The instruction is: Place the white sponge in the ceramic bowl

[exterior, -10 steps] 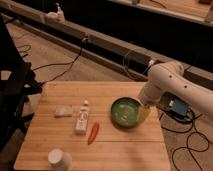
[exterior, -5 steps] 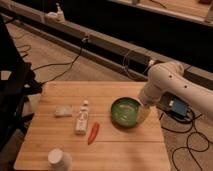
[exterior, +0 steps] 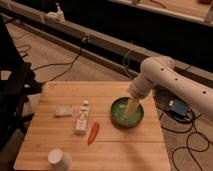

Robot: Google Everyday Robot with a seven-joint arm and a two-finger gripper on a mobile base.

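The white sponge lies flat on the left part of the wooden table, far from the bowl. The green ceramic bowl sits at the table's right side. My gripper hangs from the white arm and hovers well above the bowl, its pale fingers pointing at the bowl's inside. Nothing shows in the gripper.
A white tube-like bottle lies between sponge and bowl, with a red chili pepper beside it. A round white cup stands at the front left. Cables and a blue box lie on the floor to the right.
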